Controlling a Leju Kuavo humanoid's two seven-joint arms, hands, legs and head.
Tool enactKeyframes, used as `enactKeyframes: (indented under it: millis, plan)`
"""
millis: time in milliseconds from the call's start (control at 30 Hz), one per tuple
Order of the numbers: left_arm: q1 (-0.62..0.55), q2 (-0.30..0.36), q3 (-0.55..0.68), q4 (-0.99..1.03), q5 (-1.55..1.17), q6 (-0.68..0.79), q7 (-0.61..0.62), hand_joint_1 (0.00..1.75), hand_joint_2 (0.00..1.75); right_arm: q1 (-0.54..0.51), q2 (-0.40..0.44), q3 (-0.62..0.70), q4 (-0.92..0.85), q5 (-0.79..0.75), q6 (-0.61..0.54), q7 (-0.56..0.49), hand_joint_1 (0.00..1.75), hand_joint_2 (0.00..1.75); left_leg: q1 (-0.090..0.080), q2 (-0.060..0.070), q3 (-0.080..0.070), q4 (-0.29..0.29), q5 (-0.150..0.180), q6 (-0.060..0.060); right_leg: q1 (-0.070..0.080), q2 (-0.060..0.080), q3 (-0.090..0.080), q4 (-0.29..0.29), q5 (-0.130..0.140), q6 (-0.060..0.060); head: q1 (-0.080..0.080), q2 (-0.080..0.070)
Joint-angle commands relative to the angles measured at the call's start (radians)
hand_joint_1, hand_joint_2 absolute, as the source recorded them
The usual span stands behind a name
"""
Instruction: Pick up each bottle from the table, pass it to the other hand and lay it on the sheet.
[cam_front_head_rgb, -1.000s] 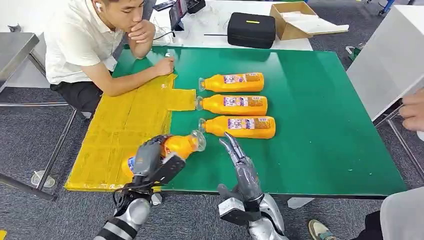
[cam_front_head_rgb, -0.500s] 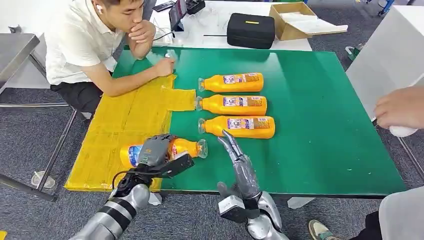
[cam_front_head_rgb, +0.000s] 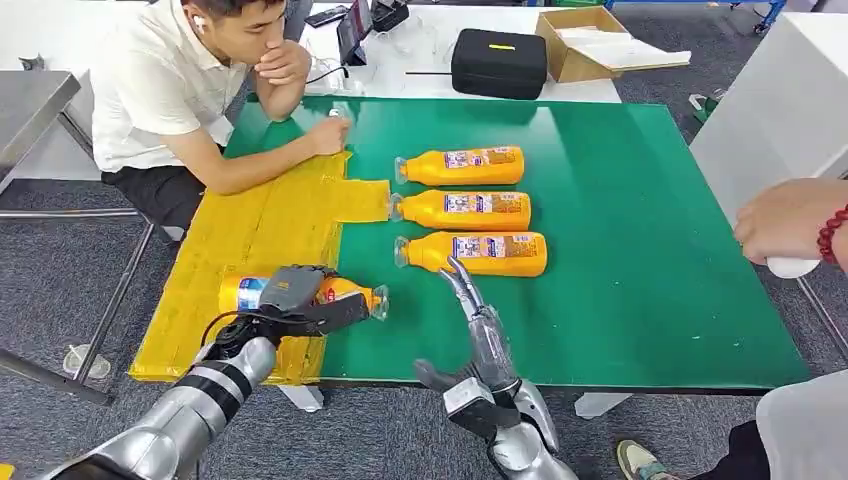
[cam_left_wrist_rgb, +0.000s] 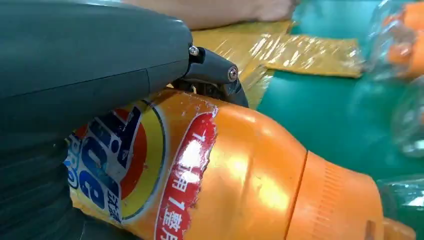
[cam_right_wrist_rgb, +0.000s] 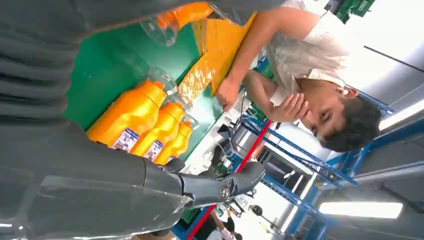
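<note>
Bottles lie on a green desk (cam_front_head_rgb: 640, 250), the largest surface in view. A yellow sheet (cam_front_head_rgb: 260, 230) covers the desk's left edge strip, from the near left corner toward the far left corner. A seated person (cam_front_head_rgb: 160, 90) leans on the far left corner, forearm resting on the sheet. Another person's hand (cam_front_head_rgb: 790, 220) hangs past the right edge. Behind the far edge, a white table carries a black case (cam_front_head_rgb: 498, 62) and an open cardboard box (cam_front_head_rgb: 590, 40); papers lie in the box.

Three orange bottles (cam_front_head_rgb: 465, 210) lie on their sides in a row at mid-desk, caps toward the sheet, well apart from the edges.

Left hand (cam_front_head_rgb: 295, 298) is wrapped over a fourth orange bottle (cam_front_head_rgb: 345, 293), which lies low across the sheet's right border near the front edge, cap over the green.

Right hand (cam_front_head_rgb: 478, 315) is empty, fingers straight and extended, tips raised high above the table.
</note>
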Motion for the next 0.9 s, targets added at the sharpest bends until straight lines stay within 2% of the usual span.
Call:
enactKeyframes:
  millis: [33,67,167,633,900]
  plan:
    - [0.019,0.022,0.054,0.107,0.094,-0.052,-0.026,0.65,1.75,-0.059,-0.02,0.042,0.094,-0.035,-0.003,-0.003,0.0,1.75,0.0,0.004,0.002,-0.001,0.0,0.0,0.0,0.004,0.0,-0.001,0.001,-0.001,0.0,0.0]
    - [0.023,0.017,0.064,0.105,0.103,-0.041,-0.022,0.21,1.75,-0.058,-0.021,0.04,0.097,-0.035,-0.005,-0.003,0.0,1.75,0.0,0.005,0.002,-0.002,0.0,0.0,0.0,0.006,0.0,-0.001,0.002,-0.001,0.0,0.0]
    - [0.025,0.011,0.076,0.107,0.114,-0.042,-0.004,0.0,1.75,-0.058,-0.015,0.038,0.109,-0.036,0.009,-0.003,0.0,1.75,0.0,0.003,0.003,-0.001,0.0,0.0,0.0,0.003,0.002,-0.001,0.001,-0.001,0.0,0.0]
    - [0.031,0.019,0.071,0.113,0.117,-0.072,-0.007,0.0,1.75,-0.063,-0.01,0.034,0.126,-0.04,0.015,-0.003,0.0,1.75,0.0,0.004,0.003,-0.002,0.001,0.0,0.0,0.005,0.001,-0.001,0.002,-0.001,0.0,0.0]
    - [0.045,0.005,0.067,0.059,0.114,0.003,-0.05,0.0,1.75,-0.043,-0.015,0.026,0.115,-0.038,0.011,-0.003,0.0,1.75,0.0,0.002,0.002,-0.002,0.001,0.001,0.0,0.003,0.001,-0.001,0.001,-0.001,0.0,0.0]
